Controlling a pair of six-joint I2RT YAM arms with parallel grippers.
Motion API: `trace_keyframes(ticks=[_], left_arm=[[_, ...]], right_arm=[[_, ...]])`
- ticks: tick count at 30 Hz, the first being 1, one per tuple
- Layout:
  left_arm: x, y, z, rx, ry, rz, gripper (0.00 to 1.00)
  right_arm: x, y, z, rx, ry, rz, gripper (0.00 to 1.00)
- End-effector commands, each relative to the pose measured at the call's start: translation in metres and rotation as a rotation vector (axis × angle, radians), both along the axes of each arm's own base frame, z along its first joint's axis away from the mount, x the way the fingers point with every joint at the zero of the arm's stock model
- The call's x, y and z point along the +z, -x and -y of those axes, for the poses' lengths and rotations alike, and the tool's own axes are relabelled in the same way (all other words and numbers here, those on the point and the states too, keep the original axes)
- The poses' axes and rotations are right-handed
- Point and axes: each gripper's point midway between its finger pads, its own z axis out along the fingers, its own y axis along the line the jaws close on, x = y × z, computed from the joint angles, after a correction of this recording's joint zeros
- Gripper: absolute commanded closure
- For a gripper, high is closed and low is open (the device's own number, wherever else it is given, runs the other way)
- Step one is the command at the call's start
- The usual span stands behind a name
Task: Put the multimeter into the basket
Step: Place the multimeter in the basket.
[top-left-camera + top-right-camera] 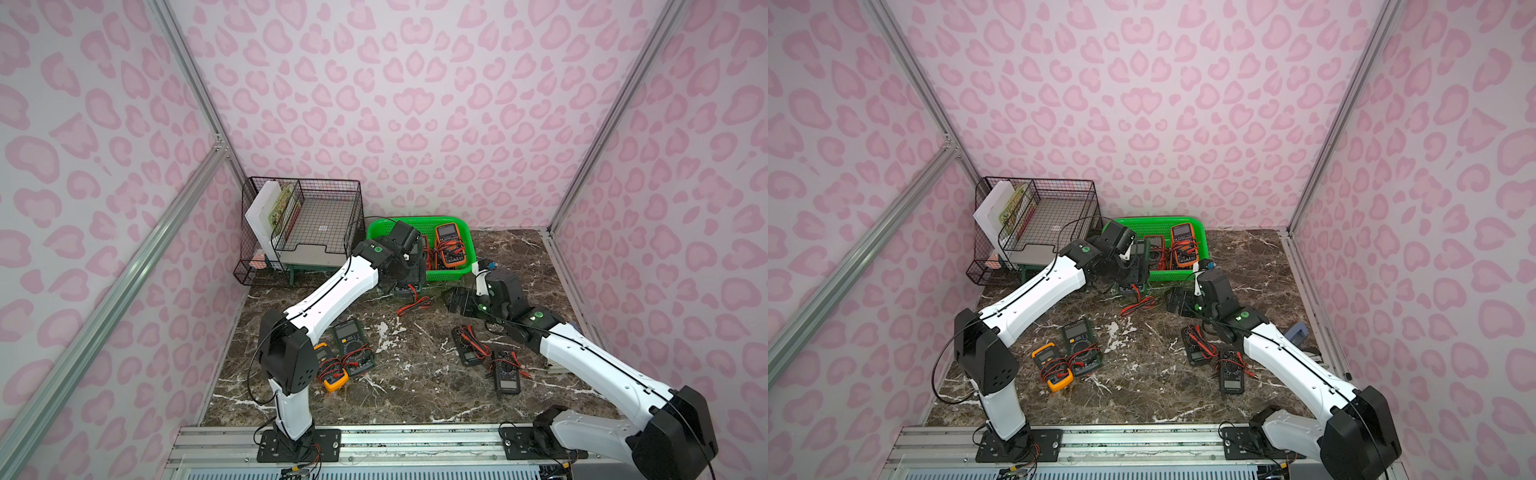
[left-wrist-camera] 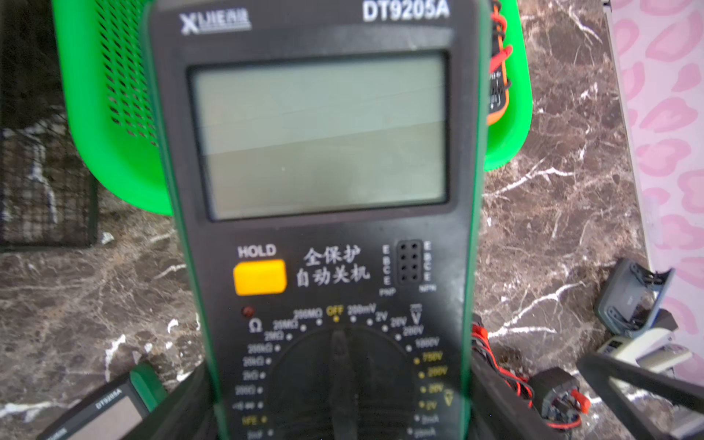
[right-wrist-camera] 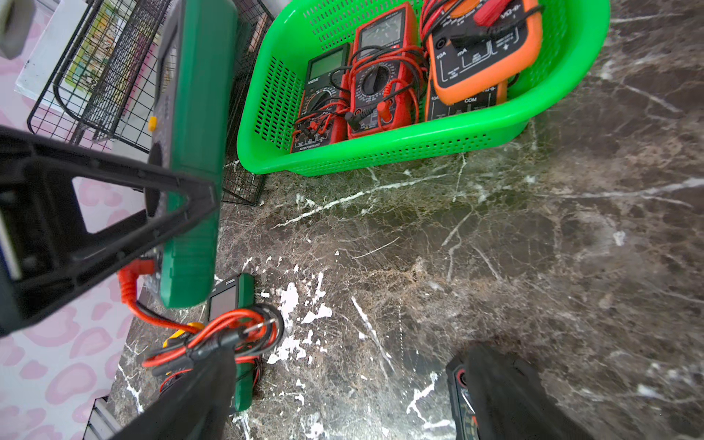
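My left gripper (image 2: 343, 411) is shut on a green-edged black multimeter (image 2: 320, 228), its fingers pressing the two long sides. This multimeter (image 3: 194, 152) hangs on edge beside the near left corner of the bright green basket (image 3: 381, 152), outside it. Its red and black leads (image 1: 415, 305) dangle towards the table. The basket (image 1: 453, 272) holds an orange multimeter (image 3: 484, 57), a red one (image 3: 381, 76) and a dark one (image 3: 320, 99). My right gripper (image 3: 350, 381) is open over bare marble, just right of the left gripper (image 1: 405, 282), in front of the basket (image 1: 1179, 274).
A black wire rack (image 1: 307, 224) stands left of the basket, close to the held multimeter. On the marble table lie a green multimeter (image 1: 353, 349), a yellow one (image 1: 332, 370) and two black ones (image 1: 469, 345) (image 1: 507, 374). A grey-blue object (image 2: 632, 301) sits by the right wall.
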Motion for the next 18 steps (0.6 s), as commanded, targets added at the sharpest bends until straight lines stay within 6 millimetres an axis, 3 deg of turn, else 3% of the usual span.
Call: trace_keyframes(ticks=[1, 18], left_arm=[[0.017, -0.021, 0.002, 0.003, 0.018, 0.099, 1.00], [0.036, -0.097, -0.005, 0.051, 0.075, 0.174, 1.00]], right_arm=[[0.003, 0.000, 0.001, -0.010, -0.017, 0.003, 0.01], [-0.001, -0.016, 0.023, -0.071, 0.026, -0.015, 0.01]])
